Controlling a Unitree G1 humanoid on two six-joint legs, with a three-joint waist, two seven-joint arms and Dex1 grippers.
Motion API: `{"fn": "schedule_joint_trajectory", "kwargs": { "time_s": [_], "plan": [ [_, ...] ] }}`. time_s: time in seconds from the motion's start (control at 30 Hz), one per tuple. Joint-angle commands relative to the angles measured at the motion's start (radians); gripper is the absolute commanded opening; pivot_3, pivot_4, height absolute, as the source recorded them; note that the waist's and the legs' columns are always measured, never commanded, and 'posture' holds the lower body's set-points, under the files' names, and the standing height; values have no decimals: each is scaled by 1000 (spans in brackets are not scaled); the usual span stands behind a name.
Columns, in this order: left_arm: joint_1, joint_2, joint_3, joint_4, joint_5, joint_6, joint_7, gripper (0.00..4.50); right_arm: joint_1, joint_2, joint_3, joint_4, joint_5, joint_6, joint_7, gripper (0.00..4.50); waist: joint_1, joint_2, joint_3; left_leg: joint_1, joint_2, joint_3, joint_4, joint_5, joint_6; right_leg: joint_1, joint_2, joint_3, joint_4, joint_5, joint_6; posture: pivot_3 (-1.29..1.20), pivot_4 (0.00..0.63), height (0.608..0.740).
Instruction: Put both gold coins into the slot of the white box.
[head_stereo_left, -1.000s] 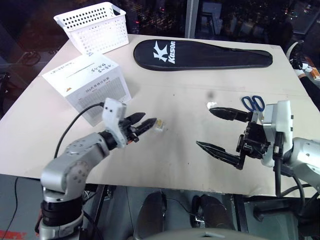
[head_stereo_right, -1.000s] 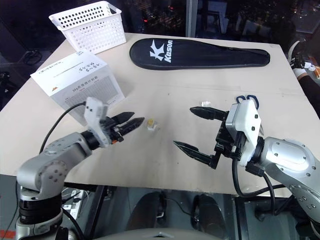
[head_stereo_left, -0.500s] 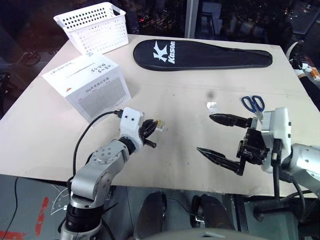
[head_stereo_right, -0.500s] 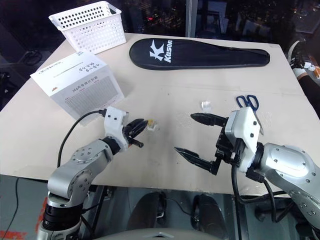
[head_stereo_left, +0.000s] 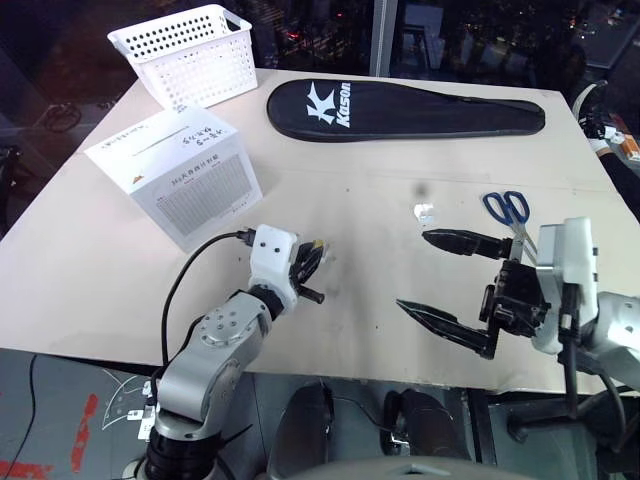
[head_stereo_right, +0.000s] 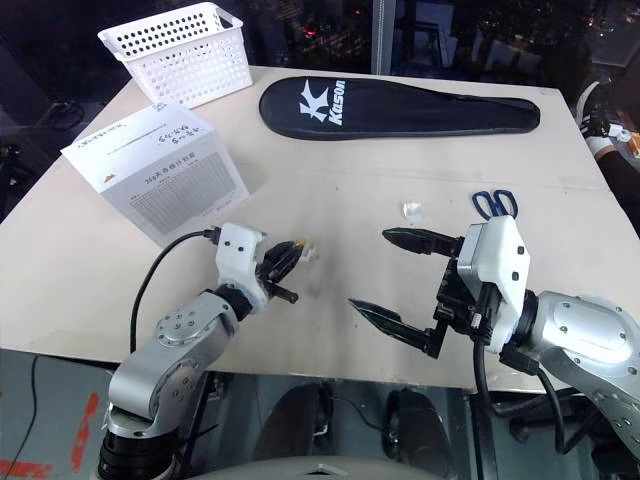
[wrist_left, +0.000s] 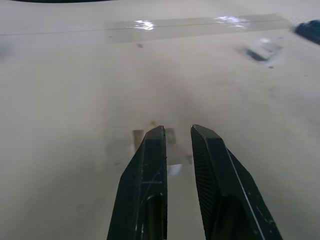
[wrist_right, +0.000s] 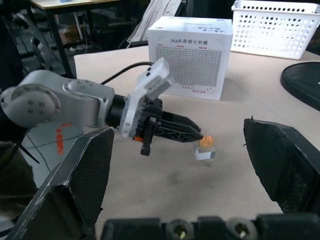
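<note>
One gold coin (wrist_right: 205, 141) sits on a small clear holder (wrist_right: 206, 153) in the middle of the table. My left gripper (head_stereo_left: 312, 260) lies low and level there, its tips right at the holder. Its fingers (wrist_left: 150, 165) stand nearly together with only a thin gap, and I see nothing between them. A second clear holder (head_stereo_left: 424, 212) lies further right; I cannot make out a coin in it. My right gripper (head_stereo_left: 412, 270) hovers wide open and empty to the right of both. The white box (head_stereo_left: 185, 175) stands at the left with its slot (head_stereo_left: 160, 140) on top.
Blue-handled scissors (head_stereo_left: 510, 208) lie at the right, beside my right arm. A black racket case (head_stereo_left: 400, 108) lies along the back of the table and a white perforated basket (head_stereo_left: 190, 52) stands at the back left. The table's front edge runs just below both arms.
My left gripper's fingers have closed from open to nearly together, and the hand has sunk and shifted a little right at the holder. The holder has stayed put, and my right gripper has shifted a little toward the table's front edge.
</note>
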Motion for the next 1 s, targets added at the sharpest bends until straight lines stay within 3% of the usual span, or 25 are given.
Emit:
{"fn": "schedule_joint_trajectory", "kwargs": {
  "time_s": [0.03,1.0],
  "plan": [
    [-5,-11,-5,-42,27,-7,24,779,19,-17,-47,-45,40,-10,-23,4500,1,0,0,0,0,0,0,0,0,0,0,0,0,0,0,0,150,740],
    [-69,-73,5,29,46,85,65,779,56,-20,-30,-67,39,-34,-59,4500,0,0,0,0,0,0,0,0,0,0,1,0,0,0,0,0,150,740]
  ]
}}
